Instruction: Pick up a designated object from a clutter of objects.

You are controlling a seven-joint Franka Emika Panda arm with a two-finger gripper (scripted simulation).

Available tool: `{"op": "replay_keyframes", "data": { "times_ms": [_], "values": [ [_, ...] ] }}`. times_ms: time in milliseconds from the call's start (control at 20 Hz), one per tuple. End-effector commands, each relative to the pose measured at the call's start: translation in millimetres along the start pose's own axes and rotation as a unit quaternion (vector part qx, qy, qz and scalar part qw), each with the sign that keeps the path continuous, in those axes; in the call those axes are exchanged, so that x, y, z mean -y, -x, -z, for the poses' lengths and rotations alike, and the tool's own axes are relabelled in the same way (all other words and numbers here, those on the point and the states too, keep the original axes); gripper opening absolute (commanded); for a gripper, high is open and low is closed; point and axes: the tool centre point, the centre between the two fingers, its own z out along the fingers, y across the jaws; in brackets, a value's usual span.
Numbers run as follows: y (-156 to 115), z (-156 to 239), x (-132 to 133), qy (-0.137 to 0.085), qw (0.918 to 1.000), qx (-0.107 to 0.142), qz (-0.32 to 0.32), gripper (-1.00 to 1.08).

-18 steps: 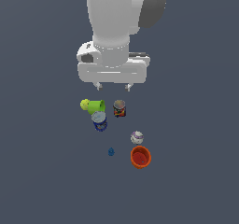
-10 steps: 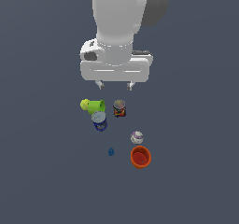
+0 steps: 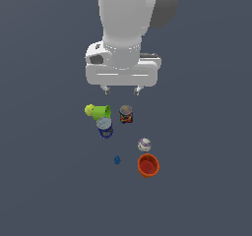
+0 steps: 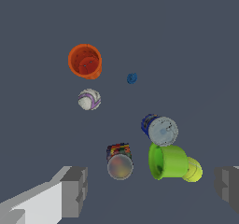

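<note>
Tennis ball (image 4: 193, 171) touches the tipped green cup's (image 4: 168, 161) base, blue can (image 4: 160, 129) beside; claw (image 4: 151, 190) spread wide.

Two balls (image 3: 144, 144); two cans (image 3: 126, 114); one cup (image 3: 102, 113)

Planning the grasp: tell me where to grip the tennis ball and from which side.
Grip the tennis ball across its middle, from above. The cup lies tipped against one side, so put the fingers on the two sides clear of the cup. The gripper is open.

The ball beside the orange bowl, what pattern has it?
The ball is white with purple swirls, clearest in the wrist view.
</note>
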Motion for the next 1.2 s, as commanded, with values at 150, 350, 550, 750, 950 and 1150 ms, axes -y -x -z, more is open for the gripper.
{"op": "replay_keyframes", "data": {
  "times_ms": [150, 350, 550, 750, 950, 1150],
  "values": [
    [1.5, -12.1, -9.9, -0.002, 0.9999, 0.000, 0.017, 1.00],
    [3.7, -25.8, -21.2, -0.004, 0.9993, 0.001, 0.037, 1.00],
    [7.7, -43.5, -35.9, -0.007, 0.9980, 0.000, 0.063, 1.00],
    [14.0, -64.1, -53.1, -0.009, 0.9956, 0.000, 0.094, 1.00],
    [21.9, -84.4, -70.2, -0.011, 0.9922, -0.001, 0.124, 1.00],
    [31.4, -104.3, -86.8, -0.013, 0.9880, -0.002, 0.154, 1.00]
  ]
}}
